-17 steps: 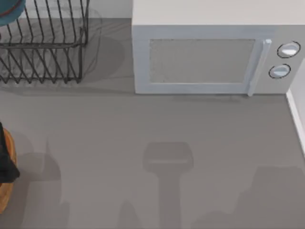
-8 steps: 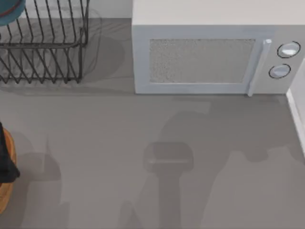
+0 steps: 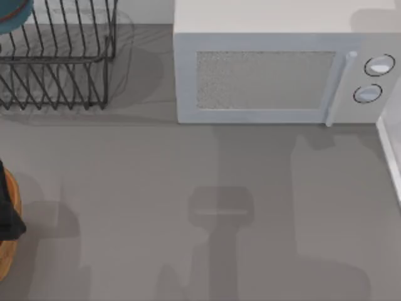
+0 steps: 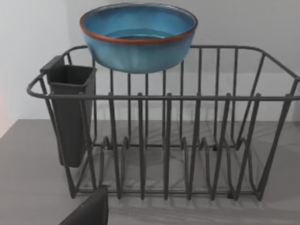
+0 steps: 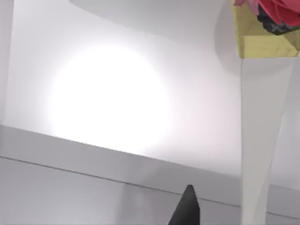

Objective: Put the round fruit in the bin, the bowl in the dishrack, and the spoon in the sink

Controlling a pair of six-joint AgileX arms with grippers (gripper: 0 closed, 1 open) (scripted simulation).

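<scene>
Dishrack [image 3: 56, 63] sits at about ten o'clock on the grey table [image 3: 188, 251], a black wire frame of upright bars. The bowl [image 3: 12, 15] shows at the rack's far corner, out toward eleven o'clock. In the left wrist view that bowl [image 4: 138, 40] is upright, blue-teal inside with a thin reddish-brown rim. It sits up at the dishrack's [image 4: 187, 140] far top rail, but whether it touches the rail I cannot tell. A dark utensil holder [image 4: 70, 112] hangs at one end of the rack. The left gripper [image 4: 89, 213] hovers low in front of the near bars, and whether it is spread or pressed together I cannot tell.

Over at twelve to one o'clock stands a white microwave [image 3: 276, 75], door closed, two round knobs beside its handle. At nine o'clock, on the table's edge, an orange-brown object [image 3: 7, 251] lies under a dark shape [image 3: 7, 213] I cannot identify.

The right gripper [image 5: 186, 208] faces a pale wall [image 5: 108, 103] with a bright glare on it, and again I cannot tell whether it is spread or pinched. A yellow block [image 5: 262, 40] shows there too, carrying something red and pink [image 5: 281, 11].
</scene>
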